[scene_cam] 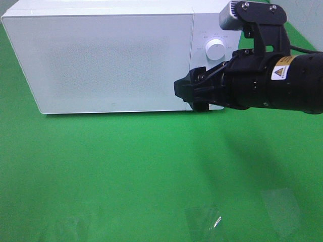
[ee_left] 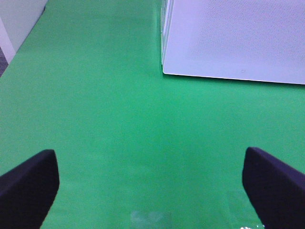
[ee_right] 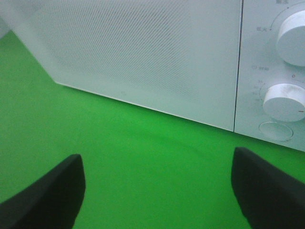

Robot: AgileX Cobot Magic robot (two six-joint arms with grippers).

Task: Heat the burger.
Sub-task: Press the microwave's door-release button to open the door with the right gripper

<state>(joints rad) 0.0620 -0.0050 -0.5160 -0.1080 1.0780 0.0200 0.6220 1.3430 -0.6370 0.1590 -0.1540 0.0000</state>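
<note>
The burger is out of view in every frame. A white microwave [scene_cam: 101,55] stands at the back of the green table with its door shut. My right gripper [scene_cam: 189,93] hovers just in front of the microwave's lower right corner, below the round knob [scene_cam: 216,50]. In the right wrist view the right gripper [ee_right: 157,155] is open with only green cloth between its fingers, and it faces the door and the two knobs [ee_right: 284,101]. My left gripper [ee_left: 148,152] is open and empty over bare cloth, with the microwave's corner [ee_left: 233,38] ahead of it.
Green cloth [scene_cam: 126,166] covers the table in front of the microwave. Faint glossy see-through patches [scene_cam: 202,219] lie near the front edge. A round button [ee_right: 275,130] sits under the lower knob. A pale wall or edge [ee_left: 19,19] borders the cloth in the left wrist view.
</note>
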